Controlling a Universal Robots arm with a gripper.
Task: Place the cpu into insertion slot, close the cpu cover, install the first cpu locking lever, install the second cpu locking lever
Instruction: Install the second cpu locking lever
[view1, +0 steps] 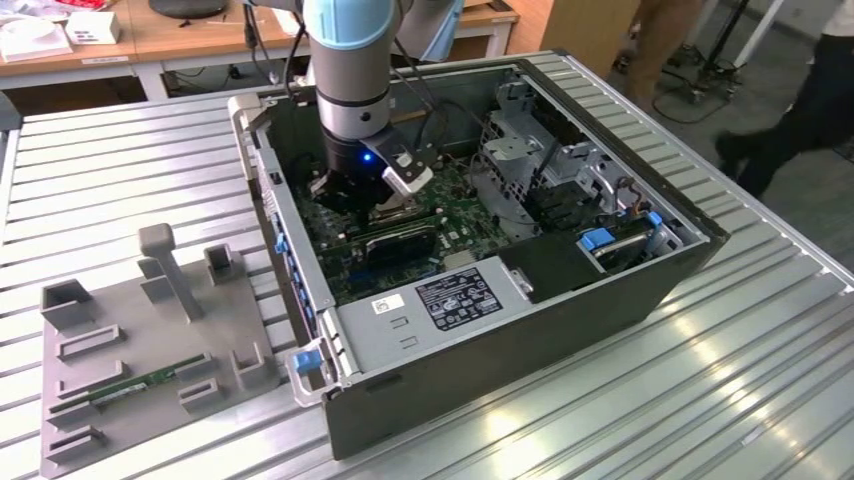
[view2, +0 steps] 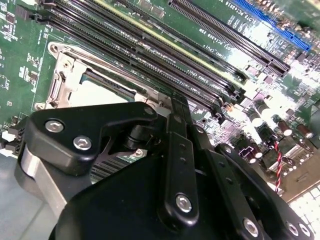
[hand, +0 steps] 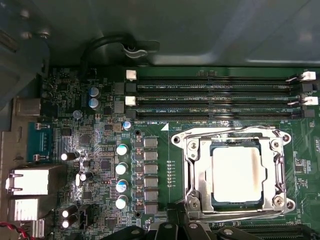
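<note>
My gripper (view1: 363, 195) hangs inside the open computer case (view1: 667, 262), low over the motherboard (hand: 90, 150) at the socket's edge; it is clenched shut, holding nothing. The cpu (hand: 237, 173) sits in the insertion slot, and the cpu cover (hand: 194, 170) lies closed around it. By my judgement, the locking levers appear seated, but that is uncertain.

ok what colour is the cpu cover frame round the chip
Silvery bare metal; the cpu cover shows best in the first wrist view, framing the pale cpu.

Open computer case (view1: 667, 262) on slatted metal table (view1: 747, 380); grey fixture tray (view1: 147, 400) holding green memory stick (view1: 140, 385).
</note>
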